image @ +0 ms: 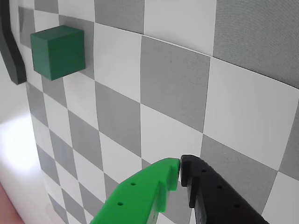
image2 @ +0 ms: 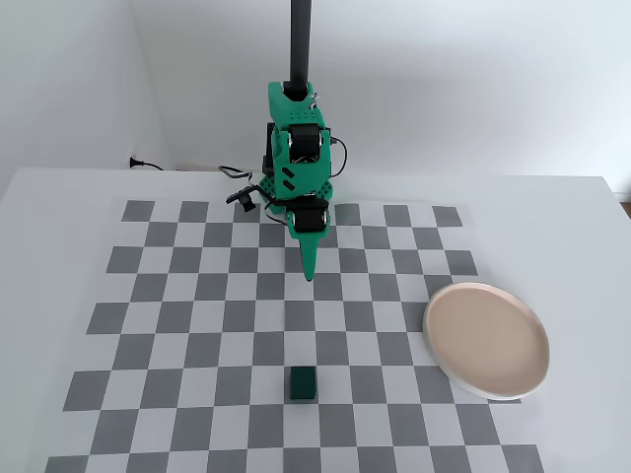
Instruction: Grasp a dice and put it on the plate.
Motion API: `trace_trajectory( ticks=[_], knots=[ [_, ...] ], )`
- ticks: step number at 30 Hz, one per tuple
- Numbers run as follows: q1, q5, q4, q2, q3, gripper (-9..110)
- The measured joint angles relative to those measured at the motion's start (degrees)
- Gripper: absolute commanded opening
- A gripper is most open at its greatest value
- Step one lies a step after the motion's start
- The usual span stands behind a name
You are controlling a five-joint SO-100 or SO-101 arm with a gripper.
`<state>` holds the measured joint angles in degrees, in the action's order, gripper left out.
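Observation:
The dice (image: pixel 59 51) is a small dark green cube on the checkerboard, at the upper left of the wrist view. In the fixed view the dice (image2: pixel 303 383) sits near the board's front, well in front of the arm. The plate (image2: pixel 486 338) is round, beige-pink with a pale rim, at the right of the board; it is out of the wrist view. My gripper (image: pixel 180 169), with one green and one black finger, is shut and empty, its tips touching. In the fixed view it (image2: pixel 309 273) points down above the board, several squares behind the dice.
The grey-and-white checkerboard mat (image2: pixel 197 296) covers a white table. A black cable and plug (image2: pixel 237 196) lie behind the arm's base by the wall. A black curved part (image: pixel 11 51) shows at the left edge of the wrist view.

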<state>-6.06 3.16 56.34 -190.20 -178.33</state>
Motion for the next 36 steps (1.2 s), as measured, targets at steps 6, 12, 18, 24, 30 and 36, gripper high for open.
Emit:
trace_trajectory(
  ticks=[6, 12, 18, 24, 30, 36],
  knots=[
    [0.0, 0.0, 0.0, 0.0, 0.0, -4],
    [0.0, 0.0, 0.0, 0.0, 0.0, -4],
    [0.0, 0.0, 0.0, 0.0, 0.0, -4],
    [0.0, 0.0, 0.0, 0.0, 0.0, -4],
    [0.0, 0.0, 0.0, 0.0, 0.0, -1],
    [0.0, 0.0, 0.0, 0.0, 0.0, -4]
  ],
)
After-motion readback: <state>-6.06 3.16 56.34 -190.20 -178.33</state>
